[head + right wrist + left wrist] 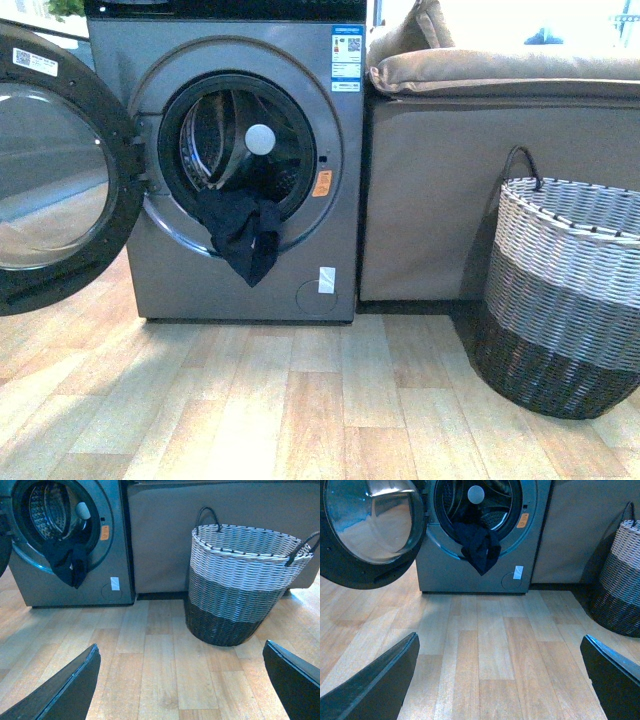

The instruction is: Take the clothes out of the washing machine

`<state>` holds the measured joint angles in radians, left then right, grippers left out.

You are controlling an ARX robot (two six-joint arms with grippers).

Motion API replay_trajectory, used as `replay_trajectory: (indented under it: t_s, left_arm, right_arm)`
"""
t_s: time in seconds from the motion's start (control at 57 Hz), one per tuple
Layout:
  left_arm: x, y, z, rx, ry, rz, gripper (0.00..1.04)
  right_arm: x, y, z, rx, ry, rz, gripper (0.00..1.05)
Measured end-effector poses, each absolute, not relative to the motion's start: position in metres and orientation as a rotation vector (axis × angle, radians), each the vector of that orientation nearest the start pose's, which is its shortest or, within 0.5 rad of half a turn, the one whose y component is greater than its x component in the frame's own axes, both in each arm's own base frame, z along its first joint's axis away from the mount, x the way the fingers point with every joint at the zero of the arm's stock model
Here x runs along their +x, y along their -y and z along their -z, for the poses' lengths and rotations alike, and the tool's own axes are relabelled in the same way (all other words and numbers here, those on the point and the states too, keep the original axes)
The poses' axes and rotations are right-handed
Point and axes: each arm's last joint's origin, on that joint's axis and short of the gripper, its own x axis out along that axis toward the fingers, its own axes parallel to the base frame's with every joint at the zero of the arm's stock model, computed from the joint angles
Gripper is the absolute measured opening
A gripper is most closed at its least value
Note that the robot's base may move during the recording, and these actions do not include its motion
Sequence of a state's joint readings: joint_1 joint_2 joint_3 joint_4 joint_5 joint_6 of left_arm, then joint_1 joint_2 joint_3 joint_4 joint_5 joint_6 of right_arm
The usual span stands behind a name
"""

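My left gripper (pixel 499 645) and right gripper (pixel 181 647) are wide open, empty; I'd grip the clothes (pixel 243 232) deep where they drape from the washing machine (pixel 180 285)

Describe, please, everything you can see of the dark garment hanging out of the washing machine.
The garment is plain dark navy-to-black cloth, soft and limp, with no visible pattern. It lies crumpled at the bottom of the washing machine opening, partly inside the drum and partly draped over the lower edge. It ends in a point hanging down the machine's grey front. The door stands swung open to one side, clear of it. Only the machine touches it.
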<state>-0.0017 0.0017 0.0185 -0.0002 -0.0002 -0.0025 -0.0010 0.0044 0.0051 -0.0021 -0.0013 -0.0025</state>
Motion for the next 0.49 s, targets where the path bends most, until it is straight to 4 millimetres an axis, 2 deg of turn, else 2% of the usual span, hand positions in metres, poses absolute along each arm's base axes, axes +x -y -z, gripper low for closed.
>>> replay_trajectory:
  t_s: [0.491]
  left_arm:
    - [0.0966,0.0002,-0.1697,-0.002,0.018,0.002,0.98]
  right_arm:
    - [0.0977,0.0001,-0.1647,-0.002,-0.001,0.0,0.97]
